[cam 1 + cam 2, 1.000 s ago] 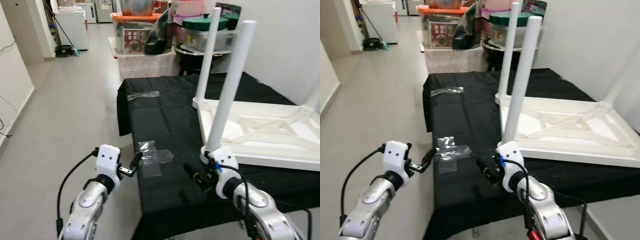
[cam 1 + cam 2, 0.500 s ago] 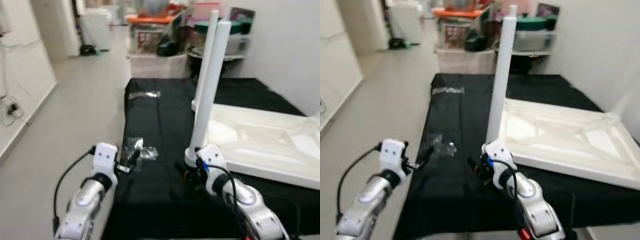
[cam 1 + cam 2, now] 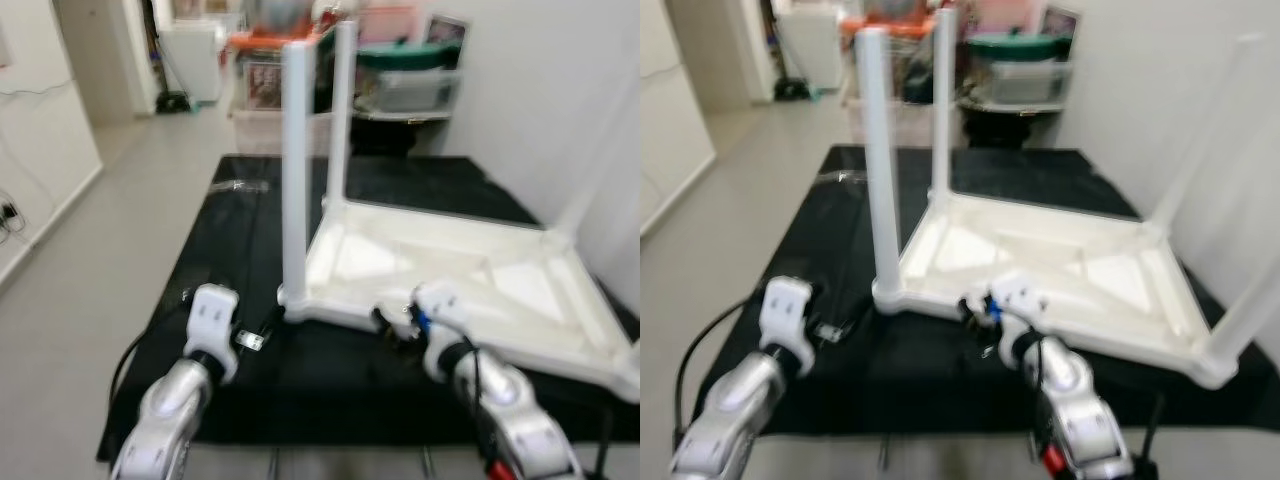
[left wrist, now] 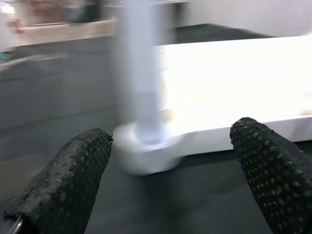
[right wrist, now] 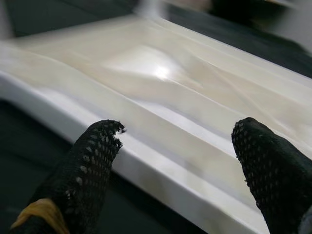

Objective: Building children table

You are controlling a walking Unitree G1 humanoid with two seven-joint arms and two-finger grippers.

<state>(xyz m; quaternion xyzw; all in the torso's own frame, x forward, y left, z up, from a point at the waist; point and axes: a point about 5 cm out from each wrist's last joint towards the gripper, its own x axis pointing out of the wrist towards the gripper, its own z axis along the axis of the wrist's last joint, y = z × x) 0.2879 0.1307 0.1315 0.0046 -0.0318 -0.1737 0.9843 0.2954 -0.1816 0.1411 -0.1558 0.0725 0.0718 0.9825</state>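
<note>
The whole view has swung since a second ago, so the camera has turned. It now faces the long side of the low surface (image 3: 215, 235) draped in black cloth, where earlier it looked along its corner. The pictures are blurred.

The white children's table (image 3: 455, 265) lies upside down on the black cloth, its underside facing up, with ribs crossing inside its frame. Two white legs (image 3: 296, 170) stand upright at the corners nearer the robot's left, and two more legs at the right side rise pale against the wall. Earlier the table sat off to the right; now it lies ahead but still right of centre, reaching past the right arm.

Behind the surface stand stacked storage bins (image 3: 1015, 70) and boxes, too blurred to tell apart.

The left arm reaches forward low. The left end effector (image 4: 170, 161) has its fingers (image 4: 63, 183) spread wide apart, empty, aimed at the base of the nearest leg at the table's corner. The right arm also reaches forward, and the right end effector (image 5: 175, 161) is spread just as wide, empty, close to the table's near edge rail.
</note>
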